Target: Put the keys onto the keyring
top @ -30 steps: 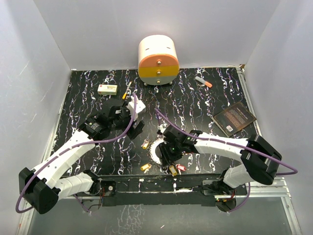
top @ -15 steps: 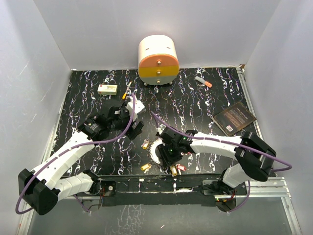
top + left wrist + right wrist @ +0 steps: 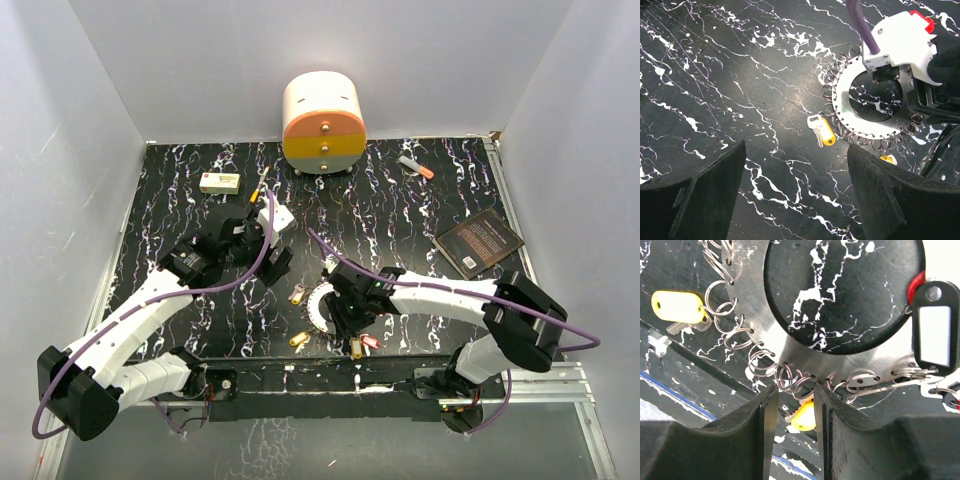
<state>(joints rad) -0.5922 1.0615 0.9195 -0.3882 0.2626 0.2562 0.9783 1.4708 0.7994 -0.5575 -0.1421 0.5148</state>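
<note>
The keyring, a flat silver ring with small split rings along its rim, lies at the table's front centre. My right gripper hovers over its near rim. In the right wrist view its fingers stand narrowly apart at the keyring's edge, open, with a yellow key tag loose in the gap beyond. A yellow-tagged key and a black tag hang on rim rings. My left gripper is open, up-left of the ring; its view shows the keyring and a loose yellow key.
A cream and orange drawer box stands at the back. A white box, an orange-tipped marker and a dark book lie on the black marble table. More keys, yellow and red, rest near the front edge.
My right gripper has shifted slightly left over the ring's near rim and its jaws have parted a little. The left arm has barely moved.
</note>
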